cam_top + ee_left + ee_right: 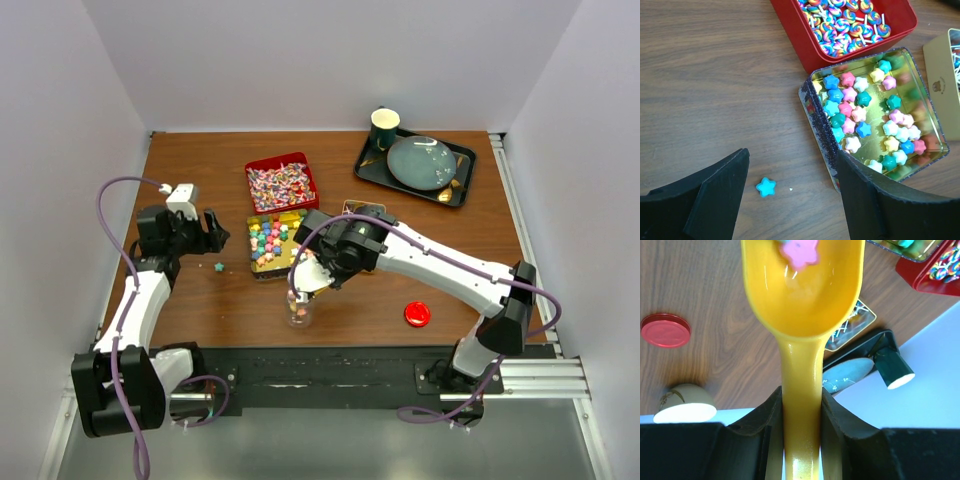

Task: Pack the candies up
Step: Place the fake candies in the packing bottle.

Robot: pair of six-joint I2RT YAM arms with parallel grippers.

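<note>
scoop: the scoop (802, 305) is running straight out from the right gripper (801, 400), handle in line with the fingers, bowl ahead.
candy: a pink star (799, 250) is lying at the bowl's far end; the jar (299, 312) is standing just under that wrist.
right fingers: clamping the scoop's handle.
left gripper (792, 175): hanging wide apart, holding nothing; a blue star (766, 186) is lying on the table (705, 75) between its fingers, near the gold tin (817, 115).

Top: overhead, whole table (380, 300).
Left wrist: close, down on star tin (821, 125).
Right wrist: close, along scoop (800, 305).
Shared: star tin.
</note>
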